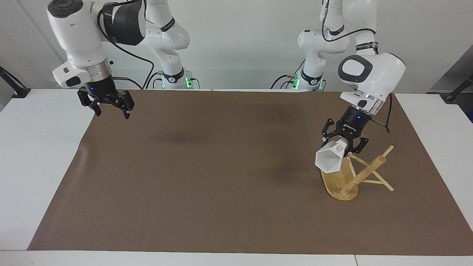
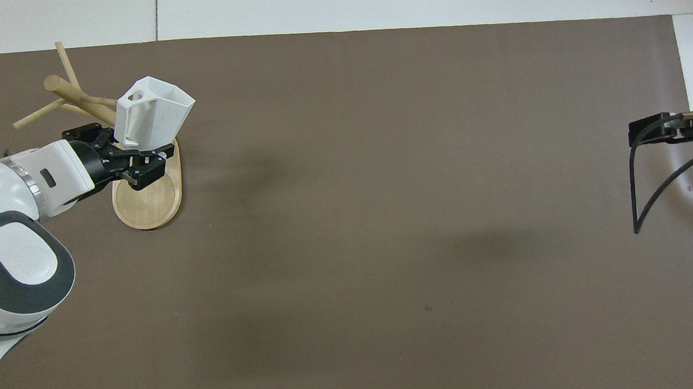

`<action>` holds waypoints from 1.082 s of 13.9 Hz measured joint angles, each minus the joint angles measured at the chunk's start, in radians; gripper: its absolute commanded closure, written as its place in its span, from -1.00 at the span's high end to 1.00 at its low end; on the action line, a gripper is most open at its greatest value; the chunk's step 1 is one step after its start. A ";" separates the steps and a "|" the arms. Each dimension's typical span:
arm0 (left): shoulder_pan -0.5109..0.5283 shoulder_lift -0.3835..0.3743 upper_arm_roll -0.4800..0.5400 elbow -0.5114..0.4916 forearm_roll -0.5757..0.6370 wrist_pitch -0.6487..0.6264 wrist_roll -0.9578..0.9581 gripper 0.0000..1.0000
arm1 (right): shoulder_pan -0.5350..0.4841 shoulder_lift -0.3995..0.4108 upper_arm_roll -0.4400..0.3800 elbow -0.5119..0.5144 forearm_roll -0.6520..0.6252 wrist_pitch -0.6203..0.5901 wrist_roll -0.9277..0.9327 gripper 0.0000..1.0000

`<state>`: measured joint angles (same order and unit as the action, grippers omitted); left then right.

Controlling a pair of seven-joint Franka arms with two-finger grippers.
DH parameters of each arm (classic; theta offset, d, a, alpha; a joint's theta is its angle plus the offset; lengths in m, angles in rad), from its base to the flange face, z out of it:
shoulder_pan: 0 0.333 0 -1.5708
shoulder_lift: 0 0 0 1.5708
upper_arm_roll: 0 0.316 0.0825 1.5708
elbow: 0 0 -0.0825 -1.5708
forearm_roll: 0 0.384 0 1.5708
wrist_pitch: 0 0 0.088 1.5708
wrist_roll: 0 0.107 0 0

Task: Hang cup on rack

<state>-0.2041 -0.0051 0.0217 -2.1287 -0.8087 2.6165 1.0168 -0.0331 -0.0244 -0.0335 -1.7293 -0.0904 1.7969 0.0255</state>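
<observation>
The white faceted cup (image 1: 328, 161) hangs in my left gripper (image 1: 344, 147), which is shut around its body. The cup is tilted, mouth pointing away from the robots, high above the rack's oval base (image 1: 334, 181). The bamboo rack (image 1: 364, 173) sits near the left arm's end of the table, its post slanting toward that end with thin pegs crossing it. In the overhead view the cup (image 2: 153, 114) covers the foot of the post (image 2: 76, 95), with the left gripper (image 2: 132, 157) over the base (image 2: 148, 201). My right gripper (image 1: 110, 110) is open and empty, raised over the mat's corner.
A brown mat (image 1: 207, 177) covers most of the white table (image 1: 33, 155). The right arm's cable and wrist (image 2: 675, 131) show at the edge of the overhead view.
</observation>
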 measured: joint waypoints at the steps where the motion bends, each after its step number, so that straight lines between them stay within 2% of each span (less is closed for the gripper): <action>1: 0.000 0.003 0.001 0.002 0.000 0.000 -0.006 -1.00 | 0.000 -0.001 -0.012 0.000 0.000 -0.002 -0.005 1.00; 7: 0.004 0.037 0.009 0.031 0.000 0.000 -0.064 -1.00 | 0.002 -0.009 -0.012 0.005 0.005 -0.090 -0.007 1.00; 15: 0.013 0.060 0.012 0.055 0.001 0.002 -0.215 -1.00 | 0.004 -0.022 0.002 0.122 0.034 -0.197 -0.006 1.00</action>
<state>-0.1915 0.0546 0.0335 -2.0734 -0.8082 2.6182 0.8019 -0.0288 -0.0468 -0.0318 -1.6070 -0.0564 1.5996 0.0196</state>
